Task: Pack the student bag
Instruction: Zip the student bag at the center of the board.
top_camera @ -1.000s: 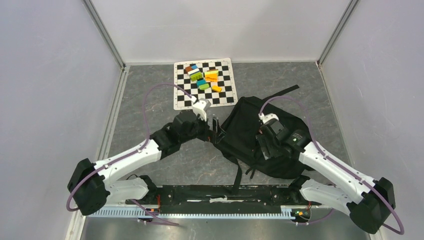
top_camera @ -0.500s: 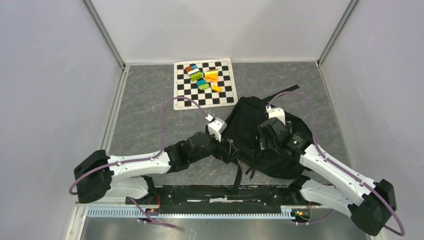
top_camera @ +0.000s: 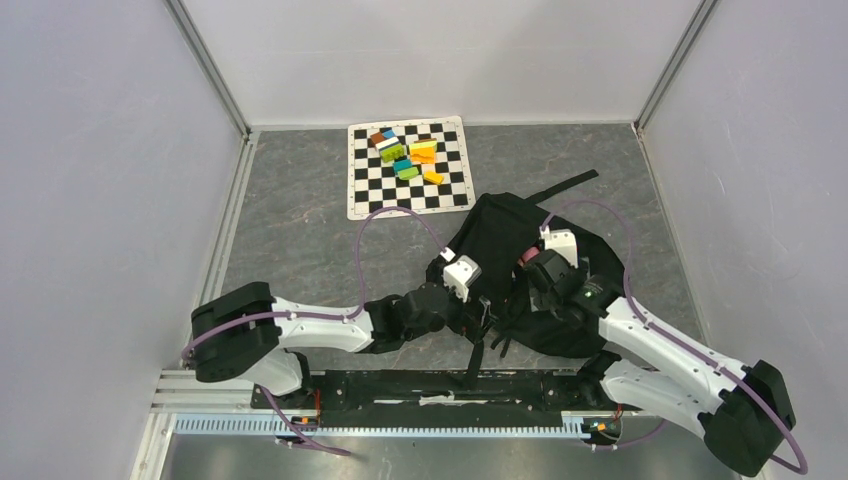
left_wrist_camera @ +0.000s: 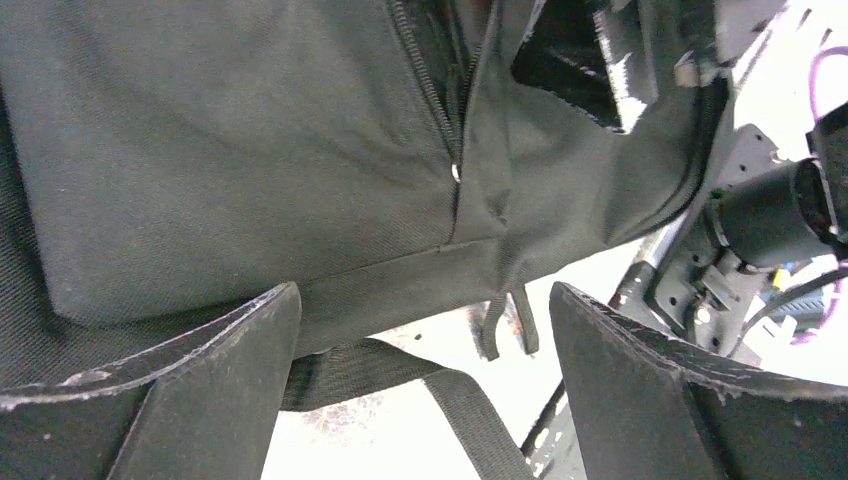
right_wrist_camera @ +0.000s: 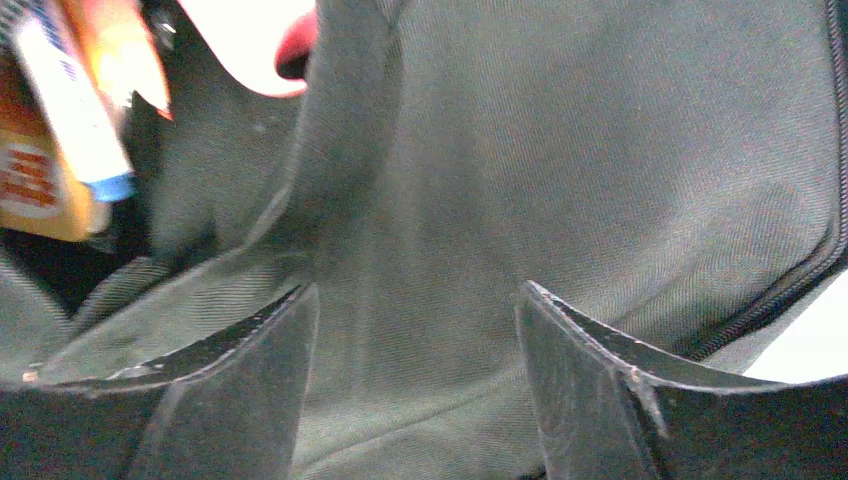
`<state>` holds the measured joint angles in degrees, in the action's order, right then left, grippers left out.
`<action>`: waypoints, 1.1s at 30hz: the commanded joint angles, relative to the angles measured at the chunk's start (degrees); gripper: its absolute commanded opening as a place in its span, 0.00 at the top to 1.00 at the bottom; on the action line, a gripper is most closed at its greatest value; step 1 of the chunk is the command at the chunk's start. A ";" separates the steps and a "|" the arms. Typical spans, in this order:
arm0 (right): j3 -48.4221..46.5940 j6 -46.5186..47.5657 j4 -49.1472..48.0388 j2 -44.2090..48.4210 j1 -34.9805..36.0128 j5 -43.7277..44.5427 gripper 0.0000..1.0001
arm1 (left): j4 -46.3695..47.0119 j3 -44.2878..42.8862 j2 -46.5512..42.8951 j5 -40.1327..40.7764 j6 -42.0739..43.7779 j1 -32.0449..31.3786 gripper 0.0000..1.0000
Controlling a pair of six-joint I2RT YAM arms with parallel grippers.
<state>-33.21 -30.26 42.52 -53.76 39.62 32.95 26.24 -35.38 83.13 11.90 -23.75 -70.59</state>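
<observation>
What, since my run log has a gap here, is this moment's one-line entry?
step: pack student bag | left hand: open, at bag's near edge | right hand: open, over bag

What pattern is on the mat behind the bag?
The mat is black-and-white checkered; top external view.

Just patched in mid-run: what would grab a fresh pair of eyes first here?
The big black student bag lies slumped right of centre, with the left gripper and right gripper both open and crowded over it. Beyond, bright coloured blocks sit on a checkered mat by the far wall.
</observation>
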 commanded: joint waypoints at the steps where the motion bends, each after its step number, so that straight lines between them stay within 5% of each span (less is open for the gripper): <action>1: -7.28 -2.78 -0.80 1.63 -0.06 -0.63 0.19 | 4.30 -1.76 0.30 6.96 0.46 -0.37 0.01; 14: -7.98 -3.51 -6.38 -4.59 -0.07 2.51 0.12 | 3.97 0.75 -2.07 8.87 -4.60 -0.39 0.00; 23: 2.62 -8.41 -6.71 3.43 -0.11 -1.78 0.38 | 7.07 0.88 1.25 7.70 1.34 -1.17 0.00; 33: 9.02 -11.32 -7.77 6.55 -0.07 -4.99 0.54 | 15.55 -1.55 10.05 15.27 7.13 -6.85 0.00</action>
<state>-27.33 -40.16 32.86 -47.97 39.64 29.54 35.18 -34.61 90.80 22.39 -21.17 -75.50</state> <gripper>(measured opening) 0.484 0.993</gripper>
